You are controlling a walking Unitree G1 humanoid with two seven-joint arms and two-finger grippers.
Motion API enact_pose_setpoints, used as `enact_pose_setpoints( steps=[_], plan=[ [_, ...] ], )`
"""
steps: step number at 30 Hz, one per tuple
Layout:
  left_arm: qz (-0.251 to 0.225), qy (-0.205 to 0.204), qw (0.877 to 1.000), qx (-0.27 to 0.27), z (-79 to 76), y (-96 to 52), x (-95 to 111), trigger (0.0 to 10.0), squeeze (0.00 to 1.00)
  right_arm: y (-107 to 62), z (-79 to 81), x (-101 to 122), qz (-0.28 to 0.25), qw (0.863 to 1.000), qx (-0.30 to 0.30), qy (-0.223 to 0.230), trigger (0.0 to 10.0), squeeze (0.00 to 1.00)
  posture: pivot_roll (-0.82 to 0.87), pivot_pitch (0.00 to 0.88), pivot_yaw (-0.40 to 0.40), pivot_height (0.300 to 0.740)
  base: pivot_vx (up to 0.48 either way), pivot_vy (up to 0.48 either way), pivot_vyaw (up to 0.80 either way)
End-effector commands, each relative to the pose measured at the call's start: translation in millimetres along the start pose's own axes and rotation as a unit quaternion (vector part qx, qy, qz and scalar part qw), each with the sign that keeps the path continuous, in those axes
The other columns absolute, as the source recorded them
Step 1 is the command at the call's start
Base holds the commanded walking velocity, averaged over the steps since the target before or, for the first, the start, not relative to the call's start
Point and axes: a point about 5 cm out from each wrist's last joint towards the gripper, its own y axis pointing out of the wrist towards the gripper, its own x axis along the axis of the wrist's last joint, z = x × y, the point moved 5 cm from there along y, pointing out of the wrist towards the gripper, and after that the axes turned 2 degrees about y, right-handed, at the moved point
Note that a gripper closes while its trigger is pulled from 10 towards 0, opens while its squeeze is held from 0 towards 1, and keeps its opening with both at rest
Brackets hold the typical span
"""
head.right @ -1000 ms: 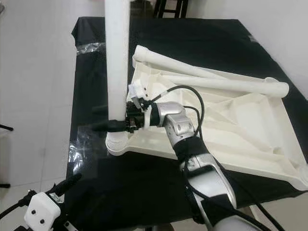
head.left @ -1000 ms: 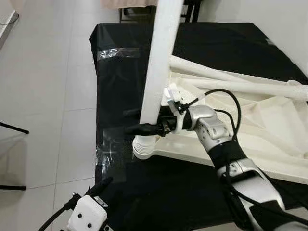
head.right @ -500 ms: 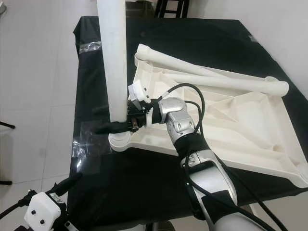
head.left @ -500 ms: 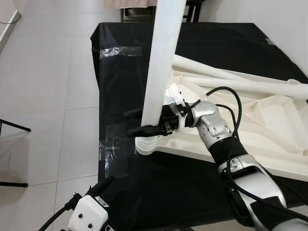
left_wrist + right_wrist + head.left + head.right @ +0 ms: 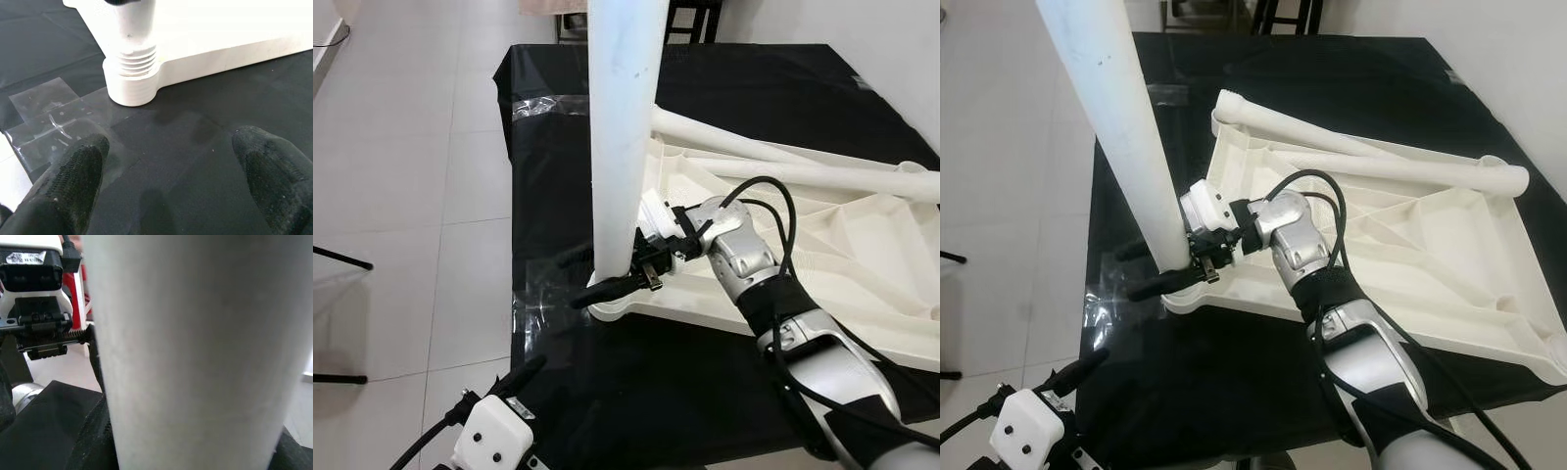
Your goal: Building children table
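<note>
My right gripper (image 5: 607, 279) clasps the white table leg (image 5: 622, 127) just above its threaded foot, one black finger on each side. The leg stands seated in the corner socket (image 5: 131, 88) of the upturned white tabletop (image 5: 1410, 235), which lies on the black cloth (image 5: 724, 88); it leans slightly away from the tabletop. Two more loose legs (image 5: 1400, 168) lie across the tabletop. My left gripper (image 5: 171, 181) hovers spread and empty over the cloth, near the socket, beside clear tape (image 5: 49, 117).
</note>
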Motion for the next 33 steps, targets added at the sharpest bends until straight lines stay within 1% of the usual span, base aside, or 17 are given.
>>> enact_pose_setpoints(
  steps=[1,3,6,7,8,9,10,11,12,17,20,24,26,27,28,31,33],
  plan=[
    [0.013,-0.006,1.0,-0.002,-2.5,-0.9,-5,10.0,0.0,0.1,15.3,-33,0.04,0.997,0.016,0.07,10.0,0.0,0.34,0.258,-0.125,0.74,0.0,0.0,0.0],
    [0.013,-0.006,1.0,-0.002,-2.5,-0.9,-5,10.0,0.0,0.3,15.1,-33,0.039,0.996,0.016,0.072,10.0,0.0,0.34,0.258,-0.125,0.74,0.0,0.0,0.0],
    [0.013,-0.006,1.0,-0.003,-2.5,-0.7,-5,10.0,0.0,3.6,0.3,-23,-0.014,0.994,-0.031,0.108,10.0,0.0,0.34,0.258,-0.126,0.74,0.0,0.0,0.0],
    [0.013,-0.006,1.0,-0.003,-2.5,-0.7,-5,10.0,0.0,3.6,0.3,-23,-0.014,0.994,-0.031,0.108,10.0,0.0,0.34,0.258,-0.126,0.74,0.0,0.0,0.0],
    [0.013,-0.006,1.0,-0.004,-2.5,-0.7,-5,10.0,0.0,4.3,-4.1,-21,-0.031,0.991,-0.049,0.118,10.0,0.0,0.34,0.258,-0.126,0.74,0.0,0.0,0.0],
    [0.013,-0.006,1.0,-0.004,-2.5,-0.7,-5,10.0,0.0,4.3,-4.1,-21,-0.031,0.991,-0.049,0.118,10.0,0.0,0.34,0.258,-0.126,0.74,0.0,0.0,0.0],
    [0.013,-0.006,1.0,-0.004,-2.3,-0.7,-5,10.0,0.0,5.2,-9.3,-23,-0.037,0.987,-0.076,0.134,10.0,0.0,0.33,0.26,-0.124,0.74,0.0,0.0,0.0],
    [0.013,-0.006,1.0,-0.004,-2.3,-0.7,-5,10.0,0.0,5.2,-9.3,-23,-0.037,0.987,-0.076,0.134,10.0,0.0,0.33,0.26,-0.124,0.74,0.0,0.0,0.0],
    [0.013,-0.006,1.0,-0.005,-2.1,-0.9,-5,10.0,0.0,5.6,-13.9,-27,-0.036,0.984,-0.102,0.141,10.0,0.0,0.33,0.26,-0.124,0.74,0.0,0.0,0.0],
    [0.014,-0.006,1.0,-0.004,-1.4,-1.6,-5,10.0,0.0,6.6,-14.8,-34,-0.035,0.98,-0.13,0.146,10.0,0.0,0.33,0.262,-0.124,0.74,0.0,0.0,0.0],
    [0.016,-0.005,1.0,-0.004,-0.8,-2.2,-6,10.0,0.0,8.1,-9.0,-38,-0.042,0.977,-0.148,0.145,10.0,0.0,0.33,0.263,-0.118,0.74,0.0,0.0,0.0],
    [0.016,-0.006,1.0,-0.005,-0.6,-2.6,-6,10.0,0.0,8.6,-8.2,-39,-0.046,0.974,-0.168,0.147,10.0,0.0,0.32,0.264,-0.113,0.74,0.0,0.0,0.0],
    [0.017,-0.006,1.0,-0.006,-0.5,-2.8,-6,10.0,0.0,8.6,-7.8,-42,-0.05,0.967,-0.2,0.148,10.0,0.0,0.32,0.265,-0.113,0.74,0.0,0.0,0.0],
    [0.017,-0.006,1.0,-0.006,-0.5,-2.8,-6,10.0,0.0,8.6,-7.8,-42,-0.05,0.967,-0.2,0.148,10.0,0.0,0.32,0.265,-0.113,0.74,0.0,0.0,0.0],
    [0.018,-0.006,1.0,-0.007,-0.5,-2.9,-6,10.0,0.0,7.7,-8.7,-46,-0.046,0.959,-0.237,0.15,10.0,0.0,0.32,0.265,-0.112,0.74,0.0,0.0,0.0],
    [0.018,-0.006,1.0,-0.007,-0.4,-3.0,-6,10.0,0.0,6.8,-9.9,-49,-0.039,0.952,-0.261,0.152,10.0,0.0,0.32,0.265,-0.112,0.74,0.0,0.0,0.0],
    [0.018,-0.006,1.0,-0.007,-0.4,-3.0,-6,10.0,0.0,6.6,-10.1,-49,-0.038,0.951,-0.266,0.153,10.0,0.0,0.32,0.265,-0.112,0.74,0.0,0.0,0.0]
  ],
)
